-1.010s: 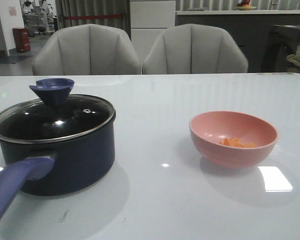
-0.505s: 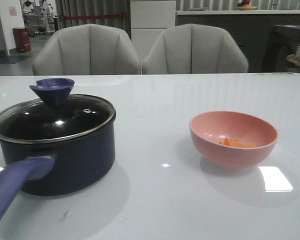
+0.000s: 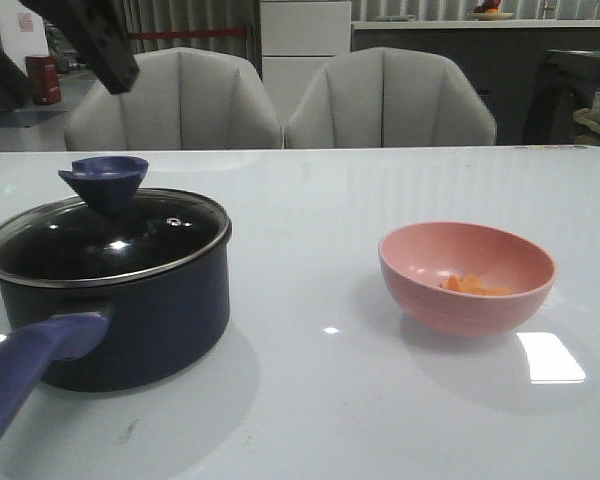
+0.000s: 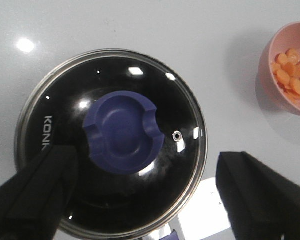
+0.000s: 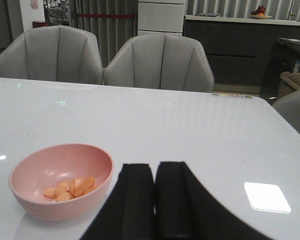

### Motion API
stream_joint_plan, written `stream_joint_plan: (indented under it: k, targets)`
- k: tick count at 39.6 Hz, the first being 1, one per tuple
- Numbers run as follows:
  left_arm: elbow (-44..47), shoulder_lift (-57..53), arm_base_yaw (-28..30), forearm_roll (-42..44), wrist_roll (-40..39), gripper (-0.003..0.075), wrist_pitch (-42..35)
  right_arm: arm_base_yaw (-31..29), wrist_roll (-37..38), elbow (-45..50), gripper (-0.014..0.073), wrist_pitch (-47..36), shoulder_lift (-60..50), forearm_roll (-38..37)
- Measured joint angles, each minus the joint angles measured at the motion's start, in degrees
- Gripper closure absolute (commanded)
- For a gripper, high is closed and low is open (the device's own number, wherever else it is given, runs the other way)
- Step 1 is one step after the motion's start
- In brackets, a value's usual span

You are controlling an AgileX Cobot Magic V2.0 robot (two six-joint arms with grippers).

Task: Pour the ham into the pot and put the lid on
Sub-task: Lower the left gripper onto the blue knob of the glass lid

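The dark navy pot (image 3: 150,320) stands on the left of the table, its purple-blue handle (image 3: 25,375) pointing toward me. The glass lid (image 3: 70,245) with its blue knob (image 3: 105,180) sits on the pot. My left gripper (image 3: 50,65) hangs open and empty high above the lid; in the left wrist view its fingers (image 4: 35,195) flank the lid (image 4: 190,165) and knob (image 4: 124,131). The pink bowl (image 3: 430,300) at the right holds the orange ham pieces (image 3: 475,286). My right gripper (image 5: 155,172) is shut and empty, right of the bowl (image 5: 50,167) and ham (image 5: 70,187).
The white glossy table (image 3: 320,200) stretches around both items. Two grey chairs (image 3: 280,100) stand behind its far edge. The bowl with ham (image 4: 291,70) also shows in the left wrist view, apart from the pot.
My left gripper has come into the front view at the top left, above the pot. Pot, lid and bowl have not moved.
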Motion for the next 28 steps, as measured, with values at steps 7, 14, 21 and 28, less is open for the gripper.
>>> stream_joint_plan:
  k: [7, 14, 21, 28]
  targets:
    - [-4.87, 6.94, -0.14, 1.23, -2.51, 0.0127, 2.57, 0.00, 0.00, 0.00, 0.0447, 0.00, 0.00, 0.00]
    - [-7.82, 11.34, -0.14, 4.76, -6.58, 0.0127, 4.40, 0.00, 0.00, 0.00, 0.0447, 0.00, 0.00, 0.00]
    - [-9.05, 14.55, -0.22, 6.16, -8.41, 0.0127, 5.76, 0.00, 0.00, 0.00, 0.0447, 0.00, 0.00, 0.00]
    - [-9.15, 16.90, -0.35, 6.20, -8.63, 0.0127, 6.31, 0.00, 0.00, 0.00, 0.0447, 0.00, 0.00, 0.00]
